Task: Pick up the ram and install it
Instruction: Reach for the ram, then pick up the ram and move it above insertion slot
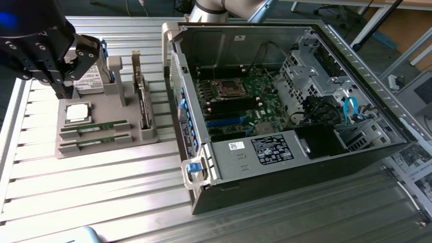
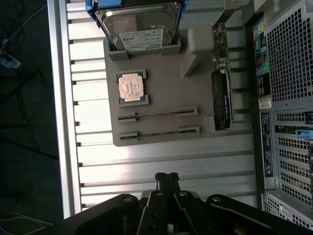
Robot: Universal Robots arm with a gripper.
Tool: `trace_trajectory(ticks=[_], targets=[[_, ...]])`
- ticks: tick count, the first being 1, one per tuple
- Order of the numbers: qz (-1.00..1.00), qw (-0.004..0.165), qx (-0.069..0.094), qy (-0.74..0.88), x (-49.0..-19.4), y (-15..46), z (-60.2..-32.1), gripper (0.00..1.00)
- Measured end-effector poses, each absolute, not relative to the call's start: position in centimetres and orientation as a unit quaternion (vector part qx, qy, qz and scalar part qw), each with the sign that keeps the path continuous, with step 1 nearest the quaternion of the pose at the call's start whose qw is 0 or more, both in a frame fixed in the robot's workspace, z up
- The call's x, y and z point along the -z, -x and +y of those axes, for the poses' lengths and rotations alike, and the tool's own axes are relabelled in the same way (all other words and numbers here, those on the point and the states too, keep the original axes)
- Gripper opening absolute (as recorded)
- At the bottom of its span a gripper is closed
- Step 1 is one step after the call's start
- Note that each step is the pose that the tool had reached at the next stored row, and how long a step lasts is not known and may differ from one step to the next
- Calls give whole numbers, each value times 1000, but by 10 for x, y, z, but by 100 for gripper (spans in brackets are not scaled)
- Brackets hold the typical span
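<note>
— What could go wrong from here, do you think?

— Start big. On the slatted counter (image 1: 101, 202) the computer case (image 1: 270, 167) lies open, and the motherboard (image 1: 236, 101) sits deep between its walls, with blue cables (image 1: 349, 109) close by. I'd guess a thin stick carried in slightly tilted could catch a wall, or jam crooked in its slot.

— And over on the grey holder (image 1: 108, 152)?

— It's crowded. There's a hard drive (image 2: 137, 24), an upright expansion card (image 2: 221, 103) and the processor (image 2: 131, 87). Then comes the ram (image 2: 157, 115), on edge in a narrow groove, with a second stick (image 2: 159, 132) just beside it. A grab slightly off line might nudge that neighbour, or pinch only a corner so the stick twists.

— Where's the pincer?

— The pincer (image 2: 166, 177) is up above the holder, at the exterior view's left. Its fingers are pressed together, holding nothing. With the fingers together like that it couldn't straddle the stick at all.

— Can you read any writing?

— Not really. The drive has a white label (image 2: 142, 40) and the case has a dark sticker (image 1: 270, 149), but the print on both is too fine to make out.
</note>
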State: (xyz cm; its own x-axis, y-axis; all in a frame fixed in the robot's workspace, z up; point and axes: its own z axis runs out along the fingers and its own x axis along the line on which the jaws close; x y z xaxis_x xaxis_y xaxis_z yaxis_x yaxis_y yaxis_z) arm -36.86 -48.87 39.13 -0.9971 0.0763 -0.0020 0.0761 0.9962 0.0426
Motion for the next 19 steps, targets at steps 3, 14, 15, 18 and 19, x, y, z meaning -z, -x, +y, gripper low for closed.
trace_trajectory(ticks=[3, 14, 15, 18, 19], targets=[[999, 2, -21, -38, -391, 366, -489, 11], [999, 2, -21, -38, -391, 366, -489, 11], [999, 2, -21, -38, -391, 366, -489, 11], [999, 2, -21, -36, -391, 366, -489, 11], [999, 2, -21, -33, -391, 366, -489, 11]])
